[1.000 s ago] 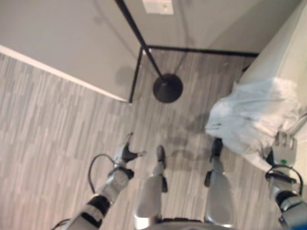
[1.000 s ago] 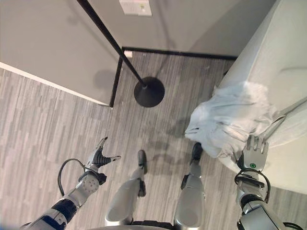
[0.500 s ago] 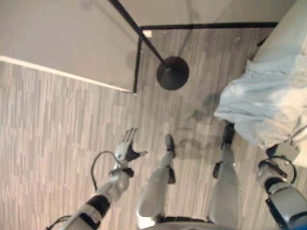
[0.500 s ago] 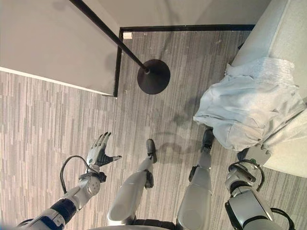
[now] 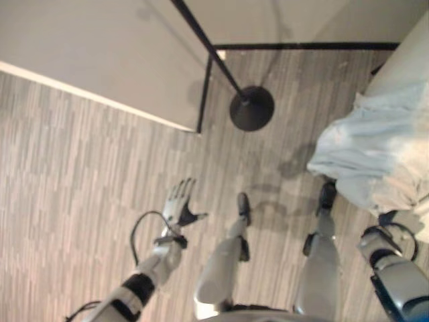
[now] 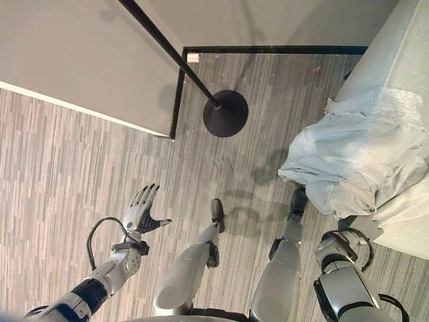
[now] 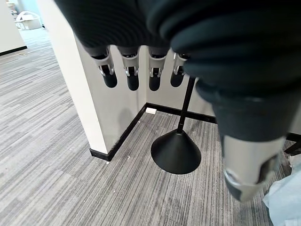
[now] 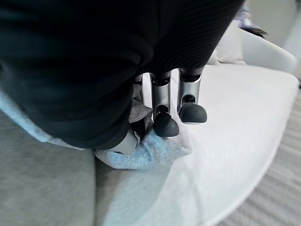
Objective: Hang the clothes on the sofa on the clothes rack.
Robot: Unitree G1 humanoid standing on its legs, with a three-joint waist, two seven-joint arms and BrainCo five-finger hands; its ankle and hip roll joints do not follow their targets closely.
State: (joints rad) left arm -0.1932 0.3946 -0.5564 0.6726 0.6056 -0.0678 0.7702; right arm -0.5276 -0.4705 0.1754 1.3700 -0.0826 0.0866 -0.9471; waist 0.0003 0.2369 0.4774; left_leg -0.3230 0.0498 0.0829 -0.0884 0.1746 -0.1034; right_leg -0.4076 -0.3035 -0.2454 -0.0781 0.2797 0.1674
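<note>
A pale grey-blue garment (image 6: 355,157) lies crumpled on the white sofa (image 6: 395,74) at the right, and one side of it hangs over the sofa's front edge. My right arm reaches in under that hanging edge. In the right wrist view my right hand (image 8: 162,101) has its fingers curled down onto a bunched fold of the garment (image 8: 153,150), with the thumb against it. The clothes rack shows as a slanting black pole (image 6: 167,47) on a round black base (image 6: 226,114). My left hand (image 6: 141,211) hangs open above the floor, away from everything.
A white wall corner (image 6: 87,60) with a black skirting strip (image 6: 175,100) juts out just left of the rack base (image 7: 176,150). Grey striped carpet (image 6: 67,161) runs between the wall, the rack and the sofa seat (image 8: 225,141).
The camera has shifted. My right hand, which stood straight-fingered beside the garment's edge, has gone in under it and closed on a fold. My left hand stays open.
</note>
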